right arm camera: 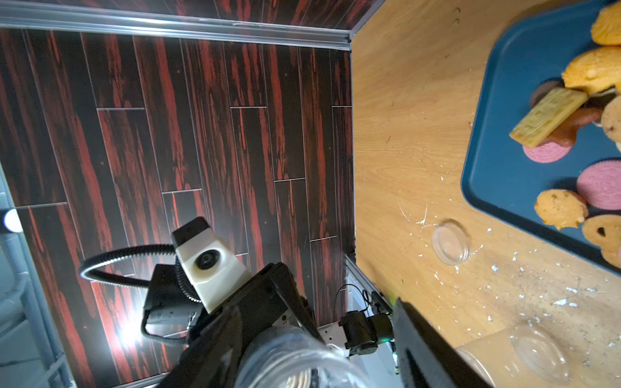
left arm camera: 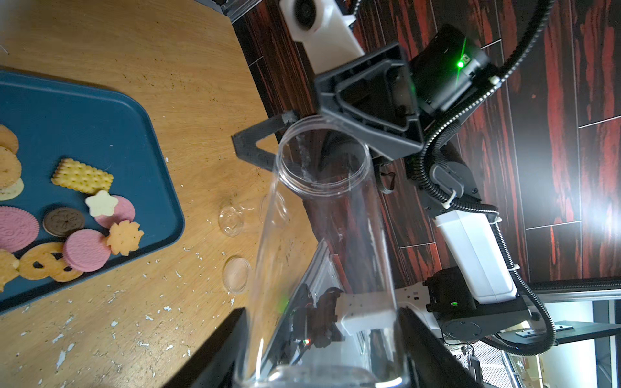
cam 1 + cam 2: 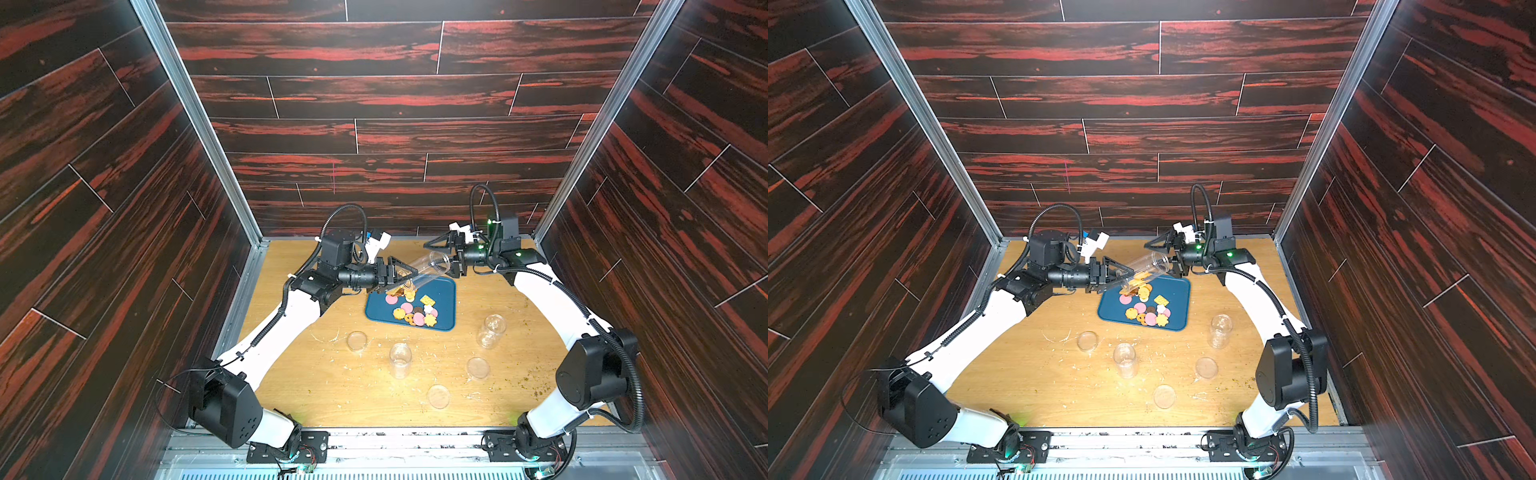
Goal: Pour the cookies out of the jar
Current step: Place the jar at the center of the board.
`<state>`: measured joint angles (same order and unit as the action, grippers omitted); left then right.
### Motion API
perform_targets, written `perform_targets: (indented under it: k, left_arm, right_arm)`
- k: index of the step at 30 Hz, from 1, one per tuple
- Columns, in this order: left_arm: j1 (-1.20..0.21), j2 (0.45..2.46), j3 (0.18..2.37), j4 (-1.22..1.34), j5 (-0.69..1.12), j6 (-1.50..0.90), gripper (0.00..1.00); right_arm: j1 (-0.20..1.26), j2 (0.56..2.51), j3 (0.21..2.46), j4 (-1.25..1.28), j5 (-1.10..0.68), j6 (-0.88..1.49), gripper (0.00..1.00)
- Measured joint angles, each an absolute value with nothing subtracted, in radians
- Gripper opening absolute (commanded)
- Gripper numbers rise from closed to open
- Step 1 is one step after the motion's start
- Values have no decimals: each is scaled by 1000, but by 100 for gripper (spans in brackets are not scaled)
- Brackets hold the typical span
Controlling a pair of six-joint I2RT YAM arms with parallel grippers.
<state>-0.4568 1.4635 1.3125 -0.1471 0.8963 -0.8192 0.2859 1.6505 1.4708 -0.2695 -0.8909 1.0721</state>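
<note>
A tall clear jar [image 3: 430,266] [image 3: 1148,264] hangs tilted over the back of a blue tray [image 3: 444,291]. My left gripper [image 3: 405,279] [image 2: 322,312] is shut on its body. Yellow and orange cookies [image 3: 405,286] show at its low end, above the tray. Many more cookies [image 3: 415,313] [image 2: 84,248] [image 1: 598,184] lie on the tray. In the left wrist view the jar's upper length is empty. My right gripper [image 3: 444,259] [image 1: 317,305] stands open round the jar's raised end [image 1: 289,356]. One finger is beside it and a gap shows by the other.
Two empty clear jars [image 3: 401,359] [image 3: 492,330] stand on the wooden table in front of the tray. Three clear lids [image 3: 357,340] [image 3: 478,368] [image 3: 438,397] lie among pale crumbs. The back wall is close behind both grippers.
</note>
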Motion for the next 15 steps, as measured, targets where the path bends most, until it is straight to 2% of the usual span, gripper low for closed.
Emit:
perform_targets:
  k: [5, 10, 15]
  left_arm:
    - [-457, 1464, 1313, -166, 892, -804, 70]
    - [-457, 1464, 1313, -174, 890, -794, 70]
    - [-457, 1464, 1313, -179, 891, -793, 70]
  right_arm:
    - [262, 1644, 1462, -305, -906, 1036, 79]
    - [186, 1611, 1488, -453, -951, 907, 76]
    - [182, 1597, 1546, -599, -987, 759, 73]
